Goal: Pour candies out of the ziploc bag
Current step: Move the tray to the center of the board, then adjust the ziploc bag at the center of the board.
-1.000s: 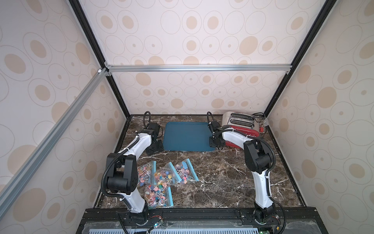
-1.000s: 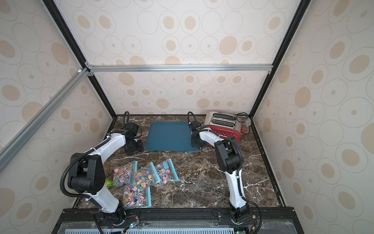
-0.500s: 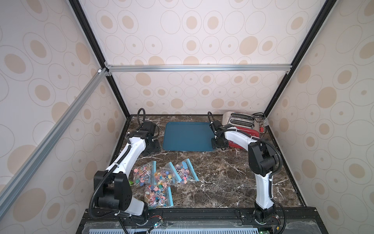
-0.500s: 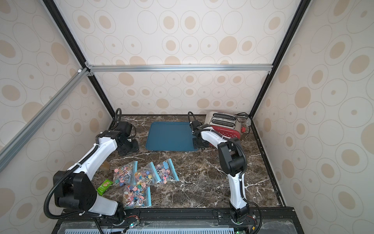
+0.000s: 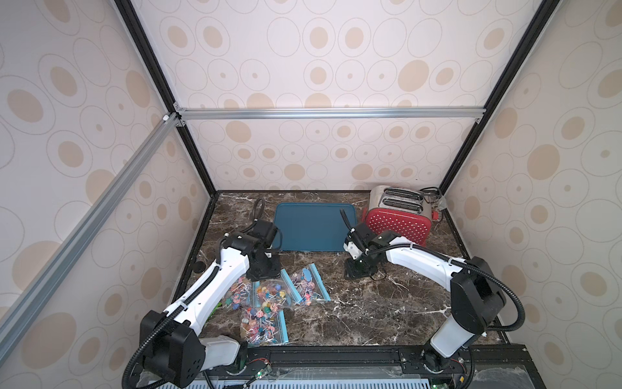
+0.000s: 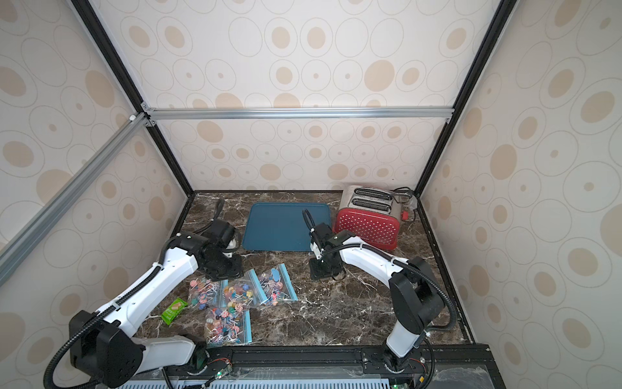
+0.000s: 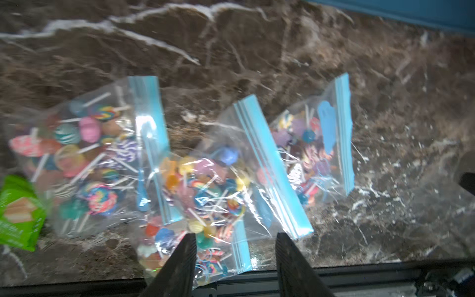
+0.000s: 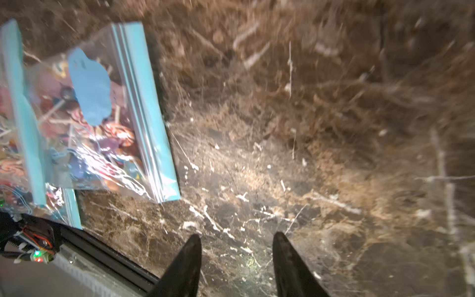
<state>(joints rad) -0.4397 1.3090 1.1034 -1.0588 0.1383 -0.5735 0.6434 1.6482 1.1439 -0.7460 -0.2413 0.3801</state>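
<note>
Several clear ziploc bags with blue zip strips lie overlapping on the marble near the front left, all full of candies (image 7: pixel 97 198), small multicoloured lollipops on white sticks. In both top views the bags (image 5: pixel 272 294) (image 6: pixel 239 291) sit just in front of my left gripper (image 5: pixel 261 274). The left gripper (image 7: pixel 235 239) hangs open above the middle bag (image 7: pixel 226 180), with nothing between its fingers. To the right, my right gripper (image 5: pixel 355 271) (image 8: pixel 236 239) is open over bare marble. The rightmost bag (image 8: pixel 102 123) lies beside it, apart from it.
A blue tray (image 5: pixel 313 229) lies at the back centre, with a red-and-steel toaster (image 5: pixel 397 222) to its right. A green packet (image 6: pixel 173 311) lies left of the bags, partly under my left arm. The black front rail (image 5: pixel 336 353) runs just in front of the nearest bag.
Both grippers have come forward from beside the tray. The left now hangs over the bags and the right over the marble to their right.
</note>
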